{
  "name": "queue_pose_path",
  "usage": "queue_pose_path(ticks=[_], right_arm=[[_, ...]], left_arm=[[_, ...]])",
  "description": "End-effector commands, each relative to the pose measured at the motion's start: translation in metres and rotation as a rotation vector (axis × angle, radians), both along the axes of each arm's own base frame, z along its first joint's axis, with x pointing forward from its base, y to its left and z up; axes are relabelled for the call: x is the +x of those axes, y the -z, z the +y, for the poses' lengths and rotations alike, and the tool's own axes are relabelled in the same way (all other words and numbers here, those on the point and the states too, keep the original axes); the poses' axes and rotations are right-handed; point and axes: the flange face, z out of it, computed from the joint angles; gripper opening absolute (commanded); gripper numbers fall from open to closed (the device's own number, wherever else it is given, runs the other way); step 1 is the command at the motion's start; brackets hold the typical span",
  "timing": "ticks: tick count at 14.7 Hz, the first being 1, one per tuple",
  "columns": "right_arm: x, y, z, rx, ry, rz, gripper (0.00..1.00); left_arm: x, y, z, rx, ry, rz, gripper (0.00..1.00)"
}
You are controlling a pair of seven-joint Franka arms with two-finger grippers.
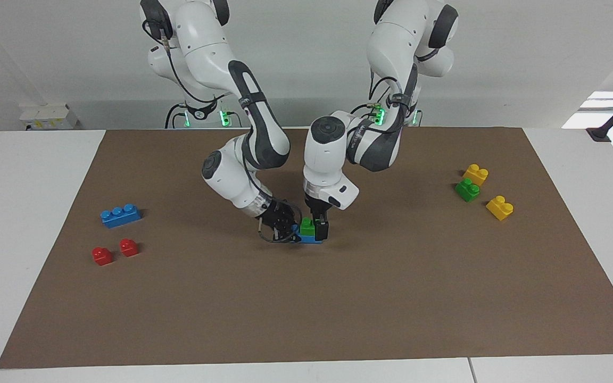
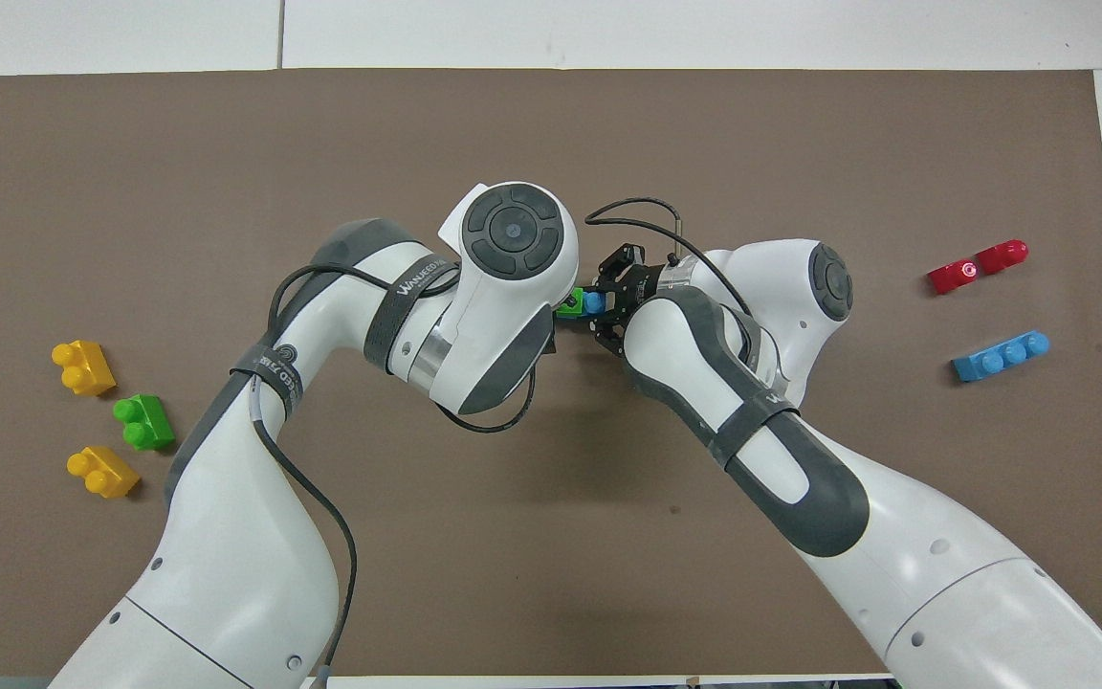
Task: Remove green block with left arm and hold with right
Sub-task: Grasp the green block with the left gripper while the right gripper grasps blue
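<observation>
Facing view: green block (image 1: 307, 226) at right end effector fingers

- You have a bright green block (image 1: 307, 225) on a blue brick (image 1: 312, 239).
- Brown mat (image 1: 306, 319) — plain, unpatterned.
- Two yellow bricks (image 1: 475, 174), two red pieces (image 1: 102, 256).
- White arms, black grippers.

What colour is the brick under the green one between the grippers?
Blue brick, under the green block; clearest in the facing view.

Facing view high across table, overhead steeply down, both sharing mat (image 1: 179, 319)
</observation>
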Motion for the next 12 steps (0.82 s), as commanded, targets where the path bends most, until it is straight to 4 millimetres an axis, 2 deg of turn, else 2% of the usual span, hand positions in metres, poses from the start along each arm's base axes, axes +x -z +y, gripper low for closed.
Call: queue_pose_path(ticks=[1,4,5,9,12], right_arm=[[-0.001,0.004,0.000,-0.004,0.026,-0.013,0.00],[-0.004,0.007,0.001,-0.023,0.039,-0.036,0.00],[-0.004,0.008,0.001,-0.024,0.039,-0.037,0.00],[-0.005,0.009,0.000,-0.031,0.033,-0.048,0.00],[-0.007,0.014,-0.003,-0.041,0.039,-0.048,0.00]], left_arm=[[-0.004,0.008,-0.005,0.009,-0.013,-0.028,1.00],[-0.006,0.014,-0.003,0.019,-0.010,-0.023,0.99],[-0.007,0.017,-0.003,0.022,-0.009,-0.021,0.95],[-0.007,0.019,-0.001,0.034,-0.002,-0.027,0.62],[-0.007,0.018,-0.001,0.048,0.010,-0.035,0.02]])
